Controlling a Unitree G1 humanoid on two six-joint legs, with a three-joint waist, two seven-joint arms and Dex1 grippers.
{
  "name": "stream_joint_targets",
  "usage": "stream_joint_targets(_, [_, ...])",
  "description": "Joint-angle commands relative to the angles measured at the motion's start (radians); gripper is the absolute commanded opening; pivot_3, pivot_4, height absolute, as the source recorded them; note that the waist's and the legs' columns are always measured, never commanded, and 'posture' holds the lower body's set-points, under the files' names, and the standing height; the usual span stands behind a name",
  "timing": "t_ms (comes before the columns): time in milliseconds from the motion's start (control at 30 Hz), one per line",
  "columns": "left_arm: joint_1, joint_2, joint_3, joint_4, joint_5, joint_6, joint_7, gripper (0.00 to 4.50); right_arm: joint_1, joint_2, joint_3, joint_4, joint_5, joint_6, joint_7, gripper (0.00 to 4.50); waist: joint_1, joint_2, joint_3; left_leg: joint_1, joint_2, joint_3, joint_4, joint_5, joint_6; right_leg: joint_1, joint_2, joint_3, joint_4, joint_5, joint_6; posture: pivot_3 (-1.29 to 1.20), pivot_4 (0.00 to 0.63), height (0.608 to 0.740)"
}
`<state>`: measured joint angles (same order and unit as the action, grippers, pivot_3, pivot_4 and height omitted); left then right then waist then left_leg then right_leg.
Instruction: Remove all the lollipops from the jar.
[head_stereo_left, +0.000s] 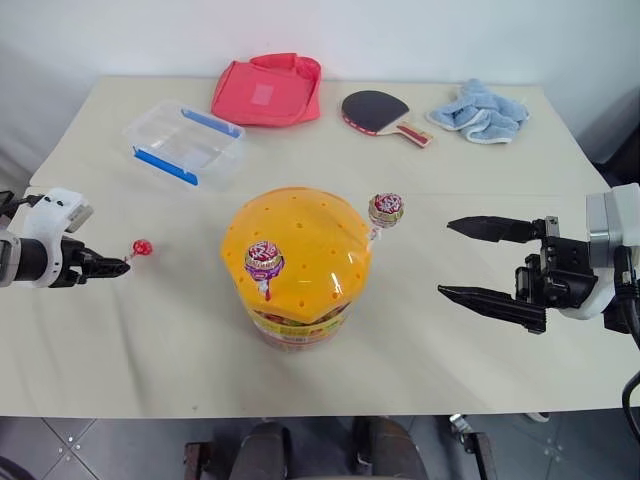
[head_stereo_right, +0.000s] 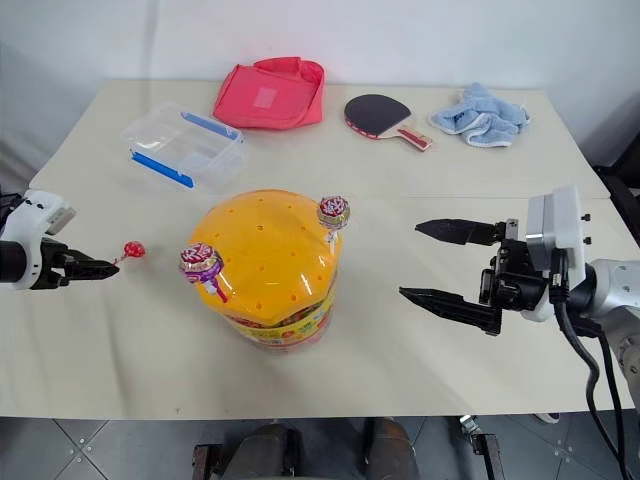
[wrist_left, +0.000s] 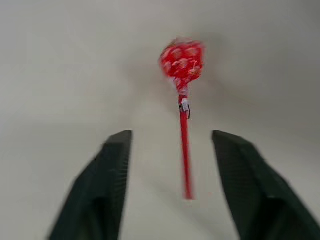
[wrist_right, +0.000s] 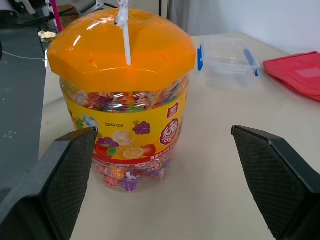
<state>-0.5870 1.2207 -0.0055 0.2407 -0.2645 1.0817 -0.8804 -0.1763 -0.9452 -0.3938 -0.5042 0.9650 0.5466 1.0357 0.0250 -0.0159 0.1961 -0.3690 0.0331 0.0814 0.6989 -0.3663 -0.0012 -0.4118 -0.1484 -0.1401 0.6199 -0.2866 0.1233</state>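
Our right gripper (head_stereo_right: 448, 262) waits with fingers spread wide, level with the jar (head_stereo_right: 268, 268); the nearer lollipop (head_stereo_right: 333, 212) stands upright on our side, while our left gripper (head_stereo_left: 112, 266), fingers apart, has let its lollipop (head_stereo_left: 141, 247) go.

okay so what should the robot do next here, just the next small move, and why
Probably draw the left end effector back from the red lollipop: its fingers stand apart around the stick, and the candy is off the jar. Two lollipops remain in the lid.
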Motion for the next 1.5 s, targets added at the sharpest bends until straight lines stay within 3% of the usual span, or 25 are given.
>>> stream_joint_targets(33, [-0.009,0.054,-0.003,-0.057,0.014,-0.007,-0.036,4.19,-0.013,0.008,-0.006,0.0,-0.008,-0.019,0.01,4.5,0.001,0.0,0.0,0.0,0.0,0.0,0.0,0.0,0.0,0.0,0.0,0.0,0.0,0.0,0.0,0.0,0.15,0.74])
stream_joint_targets(67, [-0.008,0.065,-0.006,-0.071,0.011,-0.007,-0.048,4.49,-0.014,0.009,-0.004,0.003,-0.014,-0.021,0.013,4.5,0.001,0.0,0.0,0.0,0.0,0.0,0.0,0.0,0.0,0.0,0.0,0.0,0.0,0.0,0.0,0.0,0.15,0.74])
stream_joint_targets(300, [-0.044,0.12,0.082,-0.208,-0.107,-0.026,-0.206,4.49,-0.024,-0.01,-0.029,0.038,-0.046,-0.032,0.046,4.5,0.001,0.0,0.0,0.0,0.0,0.003,0.0,0.0,0.0,-0.002,0.0,0.003,0.001,0.0,0.0,0.0,0.15,0.74])
stream_joint_targets(500, [-0.087,-0.062,0.299,-0.345,-0.362,-0.108,-0.305,4.49,-0.058,-0.051,-0.038,0.118,-0.084,-0.052,0.12,4.5,0.0,0.0,0.0,0.001,0.0,0.005,0.001,0.0,0.0,-0.002,0.0,0.005,0.002,0.0,0.0,0.0,0.15,0.74])
stream_joint_targets(667, [0.012,-0.184,0.38,-0.393,-0.434,-0.341,-0.441,4.49,-0.074,-0.088,-0.072,0.188,-0.103,-0.074,0.2,4.5,-0.007,0.0,0.0,0.002,0.001,0.007,0.001,0.0,0.0,-0.002,0.0,0.006,0.002,0.0,0.0,0.0,0.15,0.74])
stream_joint_targets(867, [0.003,-0.265,0.332,-0.444,-0.556,-0.421,-0.584,4.49,-0.062,-0.098,-0.121,0.114,-0.011,-0.032,0.276,4.5,0.002,0.0,0.0,0.001,0.001,0.007,0.002,0.0,0.0,-0.002,0.001,0.006,0.002,0.001,0.001,0.0,0.15,0.74])
stream_joint_targets(1067, [-0.036,-0.293,0.227,-0.497,-0.565,-0.439,-0.598,4.49,-0.054,-0.08,-0.133,0.02,0.066,0.005,0.24,4.5,0.001,0.0,0.0,0.002,0.0,0.007,0.003,0.0,0.0,-0.002,0.0,0.007,0.002,0.002,0.001,0.0,0.15,0.74])
stream_joint_targets(1267, [-0.117,-0.381,0.128,-0.531,-0.598,-0.439,-0.589,4.49,-0.038,-0.035,-0.114,-0.003,0.047,-0.015,0.173,4.5,0.006,0.0,0.0,0.002,0.0,0.006,0.005,0.0,0.001,0.0,0.0,0.007,0.002,0.002,0.002,0.0,0.15,0.74])
stream_joint_targets(1433, [-0.141,-0.38,0.089,-0.557,-0.601,-0.417,-0.579,4.49,-0.026,-0.035,-0.124,-0.01,0.048,-0.013,0.156,4.5,0.002,0.0,0.0,0.002,0.0,0.006,0.005,-0.001,0.002,0.0,0.0,0.007,0.001,0.003,0.002,0.0,0.15,0.74])
stream_joint_targets(1500, [-0.144,-0.403,0.1,-0.562,-0.625,-0.425,-0.571,4.11,-0.021,-0.034,-0.125,-0.01,0.043,-0.017,0.152,4.5,0.001,0.0,0.0,0.002,0.0,0.006,0.005,-0.001,0.002,0.0,0.0,0.007,0.001,0.003,0.002,0.0,0.15,0.74])
